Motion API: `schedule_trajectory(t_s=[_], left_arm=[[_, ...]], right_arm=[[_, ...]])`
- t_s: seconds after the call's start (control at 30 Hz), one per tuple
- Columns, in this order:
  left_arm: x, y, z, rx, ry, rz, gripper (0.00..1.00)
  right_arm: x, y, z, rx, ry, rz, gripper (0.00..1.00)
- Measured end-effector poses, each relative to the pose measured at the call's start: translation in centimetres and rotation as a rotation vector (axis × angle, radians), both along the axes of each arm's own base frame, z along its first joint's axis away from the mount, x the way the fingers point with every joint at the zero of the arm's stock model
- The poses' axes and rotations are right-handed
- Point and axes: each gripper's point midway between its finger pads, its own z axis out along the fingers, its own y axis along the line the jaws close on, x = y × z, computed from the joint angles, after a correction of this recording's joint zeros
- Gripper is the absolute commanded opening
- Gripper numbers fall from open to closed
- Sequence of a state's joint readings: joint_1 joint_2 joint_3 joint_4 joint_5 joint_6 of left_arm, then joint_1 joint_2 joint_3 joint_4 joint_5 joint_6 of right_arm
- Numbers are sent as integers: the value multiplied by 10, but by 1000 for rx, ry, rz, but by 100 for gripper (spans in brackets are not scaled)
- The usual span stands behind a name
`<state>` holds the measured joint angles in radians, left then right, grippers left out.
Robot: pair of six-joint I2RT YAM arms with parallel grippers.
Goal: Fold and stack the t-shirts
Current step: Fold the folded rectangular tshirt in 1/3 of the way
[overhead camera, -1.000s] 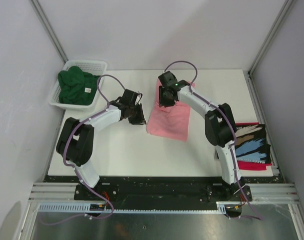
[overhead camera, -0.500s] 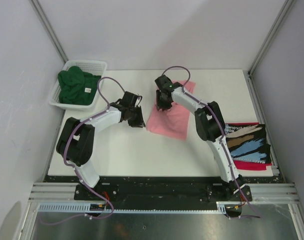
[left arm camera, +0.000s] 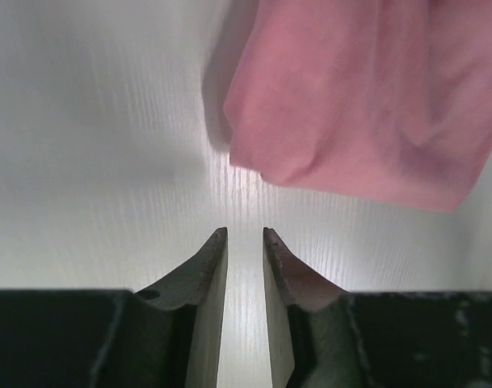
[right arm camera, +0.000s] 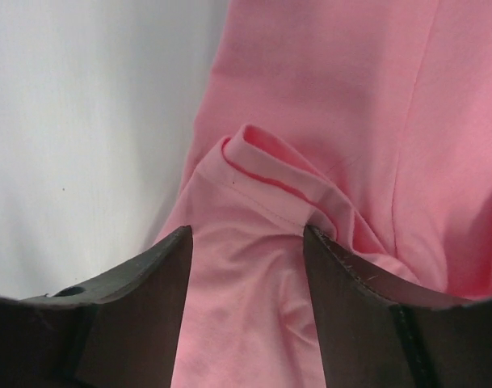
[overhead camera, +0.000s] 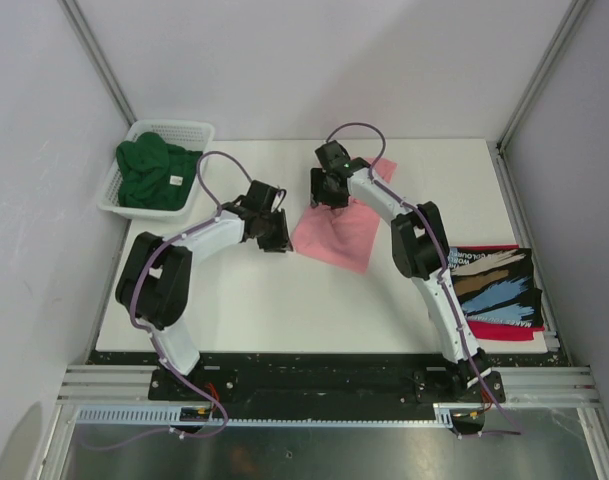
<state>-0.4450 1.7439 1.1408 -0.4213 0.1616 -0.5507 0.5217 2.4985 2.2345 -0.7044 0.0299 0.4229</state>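
Though illegible, lettering (overhead camera: 471, 258), blk tee (overhead camera: 494, 285).

From my seat the salmon-pink t-shirt (overhead camera: 336, 232) reads as soft, matt knit cloth, and its stitched hem shows in the right wrist view. The dark green t-shirt (overhead camera: 154, 175) is matt cloth too, rumpled, in a white plastic mesh basket (overhead camera: 174, 124). The black t-shirt (overhead camera: 496, 283) carries a flat print on its cloth, and the red t-shirt (overhead camera: 506, 332) looks matt. I see the table (overhead camera: 284, 300) as smooth and white, with a faint sheen and fine grain lines up close. The left gripper (left arm camera: 245, 234) and right gripper (right arm camera: 247, 232) have dark, matt, plastic-looking fingers, lightly scuffed. The rails (overhead camera: 109, 382) are bare metal.
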Motion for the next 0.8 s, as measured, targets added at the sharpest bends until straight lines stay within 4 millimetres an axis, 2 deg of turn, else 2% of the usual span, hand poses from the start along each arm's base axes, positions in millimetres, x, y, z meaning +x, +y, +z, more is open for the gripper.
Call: schedule_trajectory(t_s=[0.17, 0.27, 0.43, 0.67, 0.8], left_arm=[[13, -4, 1, -2, -14, -1, 30], [20, -5, 5, -4, -25, 0, 30], [37, -5, 14, -15, -53, 14, 30], [41, 0, 16, -11, -61, 18, 30], [41, 1, 15, -11, -59, 16, 30]], right_arm=[[4, -5, 11, 0, -17, 11, 64], [15, -15, 24, 8, -42, -1, 63], [20, -26, 43, -1, -81, -11, 59], [9, -10, 46, -69, -115, 65, 59], [12, 5, 48, -96, -151, 101, 58]])
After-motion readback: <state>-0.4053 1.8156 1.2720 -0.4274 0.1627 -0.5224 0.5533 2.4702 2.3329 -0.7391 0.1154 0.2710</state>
